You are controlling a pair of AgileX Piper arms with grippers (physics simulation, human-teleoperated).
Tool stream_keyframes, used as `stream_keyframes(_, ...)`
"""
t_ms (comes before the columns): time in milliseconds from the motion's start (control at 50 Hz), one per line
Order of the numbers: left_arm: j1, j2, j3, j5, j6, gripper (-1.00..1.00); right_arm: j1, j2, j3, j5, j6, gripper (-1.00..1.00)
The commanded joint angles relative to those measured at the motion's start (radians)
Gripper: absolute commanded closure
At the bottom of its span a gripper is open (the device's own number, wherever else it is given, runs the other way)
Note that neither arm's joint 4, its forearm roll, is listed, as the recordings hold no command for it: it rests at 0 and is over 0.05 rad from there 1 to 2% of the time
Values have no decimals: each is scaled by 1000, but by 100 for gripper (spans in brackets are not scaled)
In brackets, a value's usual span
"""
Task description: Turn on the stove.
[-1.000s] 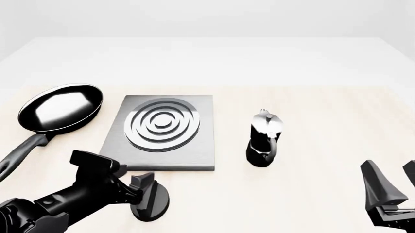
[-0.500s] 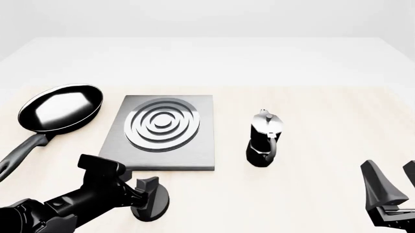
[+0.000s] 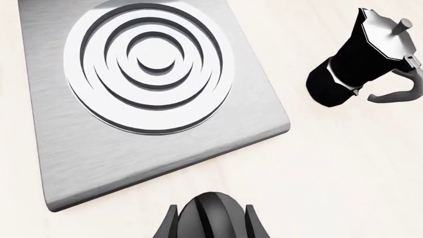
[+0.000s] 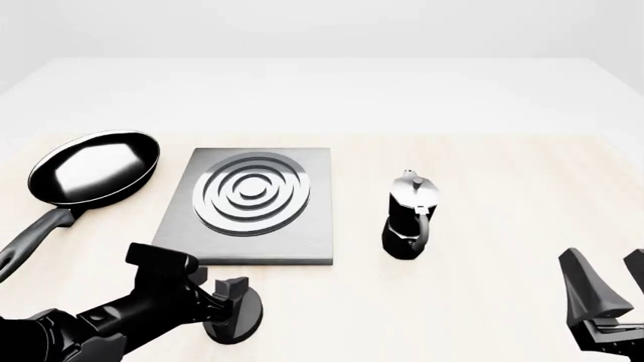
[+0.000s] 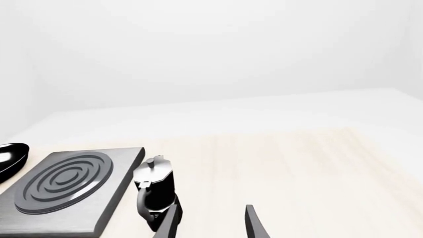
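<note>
The stove (image 4: 252, 243) is a flat brushed-grey slab with an oval ringed burner (image 4: 249, 193), left of the table's middle. Its black ridged knob (image 4: 241, 318) stands on the table just in front of the slab's near edge. My left gripper (image 4: 229, 300) is open at the knob; in the left wrist view both fingers (image 3: 170, 227) show spread apart at the knob (image 3: 210, 214), with the stove (image 3: 99, 153) beyond. My right gripper (image 4: 607, 298) hangs open and empty at the near right, far from the stove; its fingers (image 5: 254, 224) show spread apart.
A black frying pan (image 4: 93, 166) lies left of the stove, its handle pointing toward the near left. A small black moka pot (image 4: 409, 217) stands upright right of the stove, also seen in both wrist views (image 3: 360, 59) (image 5: 156, 191). Light wooden table (image 4: 483, 166) all around.
My left arm's wrist has crept a little right and down while the gripper stays on the knob, turning slightly around it. The right arm has not moved.
</note>
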Motion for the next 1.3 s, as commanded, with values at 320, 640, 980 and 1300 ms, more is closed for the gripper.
stream_keyframes(320,1,103,-10,-68,-11,-100,7,51,0,-41,6,-100)
stream_keyframes(640,-1,215,-3,-150,-48,-100,7,58,0,-44,4,-100)
stream_keyframes(980,57,174,6,-133,-18,-100,7,57,0,-43,-2,-100)
stream_keyframes(1300,121,137,20,-127,17,-100,11,68,0,-49,-2,-100)
